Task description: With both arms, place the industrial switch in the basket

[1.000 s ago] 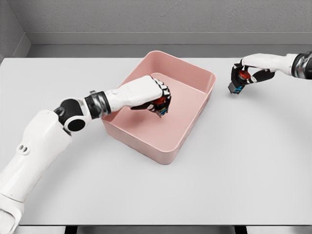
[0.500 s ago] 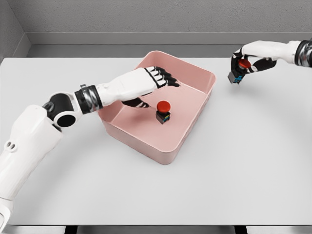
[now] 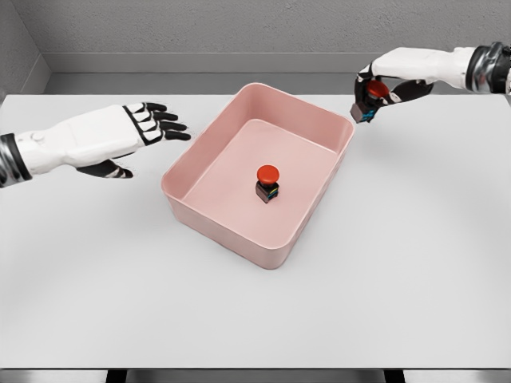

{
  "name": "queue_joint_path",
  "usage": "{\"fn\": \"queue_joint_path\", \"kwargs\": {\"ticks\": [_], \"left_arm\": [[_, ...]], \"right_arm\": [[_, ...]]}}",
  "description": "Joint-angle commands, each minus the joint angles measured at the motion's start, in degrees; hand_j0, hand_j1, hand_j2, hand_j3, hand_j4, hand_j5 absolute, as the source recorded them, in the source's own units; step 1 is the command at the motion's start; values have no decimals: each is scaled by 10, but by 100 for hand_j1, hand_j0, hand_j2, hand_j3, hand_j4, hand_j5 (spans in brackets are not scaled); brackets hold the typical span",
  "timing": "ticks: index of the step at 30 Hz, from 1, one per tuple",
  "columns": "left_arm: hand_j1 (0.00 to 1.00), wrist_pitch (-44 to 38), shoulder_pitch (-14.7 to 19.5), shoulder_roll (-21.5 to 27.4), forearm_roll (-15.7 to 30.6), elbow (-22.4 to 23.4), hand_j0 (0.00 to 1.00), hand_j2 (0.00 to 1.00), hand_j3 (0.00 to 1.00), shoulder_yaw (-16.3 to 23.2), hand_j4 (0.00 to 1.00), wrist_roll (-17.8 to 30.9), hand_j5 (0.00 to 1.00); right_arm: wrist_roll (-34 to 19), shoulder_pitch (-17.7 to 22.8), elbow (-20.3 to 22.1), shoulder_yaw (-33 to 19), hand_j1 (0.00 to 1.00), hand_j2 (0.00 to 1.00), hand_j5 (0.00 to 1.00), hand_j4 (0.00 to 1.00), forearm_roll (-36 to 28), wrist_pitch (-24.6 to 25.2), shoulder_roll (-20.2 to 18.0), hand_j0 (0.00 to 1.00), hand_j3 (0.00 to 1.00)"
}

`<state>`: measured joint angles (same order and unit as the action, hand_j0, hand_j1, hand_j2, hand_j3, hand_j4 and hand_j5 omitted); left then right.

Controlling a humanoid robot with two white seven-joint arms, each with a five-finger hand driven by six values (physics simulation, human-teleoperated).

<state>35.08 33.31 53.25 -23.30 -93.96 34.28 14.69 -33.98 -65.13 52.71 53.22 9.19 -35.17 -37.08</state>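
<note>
Head view: left hand has pulled clear to the left of the basket, fingers spread, empty; its switch now stands on the basket floor. Right hand, clamped on the second switch, has moved up to the basket's far right corner; carrying it in over the basket comes next.

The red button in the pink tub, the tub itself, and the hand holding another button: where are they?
switch in the basket (image 3: 267,181), head view, on its red cap.
pink basket (image 3: 239,231), head view, on its near wall.
right hand (image 3: 382,84), head view, on the knuckles.
</note>
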Motion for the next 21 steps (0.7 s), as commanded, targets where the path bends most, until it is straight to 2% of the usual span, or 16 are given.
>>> {"fn": "queue_joint_path", "kwargs": {"ticks": [1,15,18,19,20,21], "left_arm": [[100,-1,-1,13,7,-2,100,100,100,-11,100,0,100],[100,-1,-10,12,5,-2,100,100,100,-11,100,1,100],[100,-1,-11,12,5,-2,100,100,100,-11,100,1,100],[100,-1,-11,12,5,-2,100,100,100,-11,100,1,100],[100,-1,-14,12,5,-2,100,100,100,-11,100,1,100],[100,-1,-14,12,5,-1,100,100,100,-11,100,1,100]], "right_arm": [[-5,0,10,0,46,46,46,46,-4,2,11,46,46],[-10,1,15,14,46,46,46,46,-4,2,83,46,46],[-10,0,15,19,50,50,50,50,-4,2,90,50,50],[-10,0,15,22,68,68,68,68,-4,2,93,68,68],[-6,0,13,23,100,100,100,100,-5,2,102,100,100],[-5,-1,13,22,100,100,100,100,-4,2,102,100,100]]}}
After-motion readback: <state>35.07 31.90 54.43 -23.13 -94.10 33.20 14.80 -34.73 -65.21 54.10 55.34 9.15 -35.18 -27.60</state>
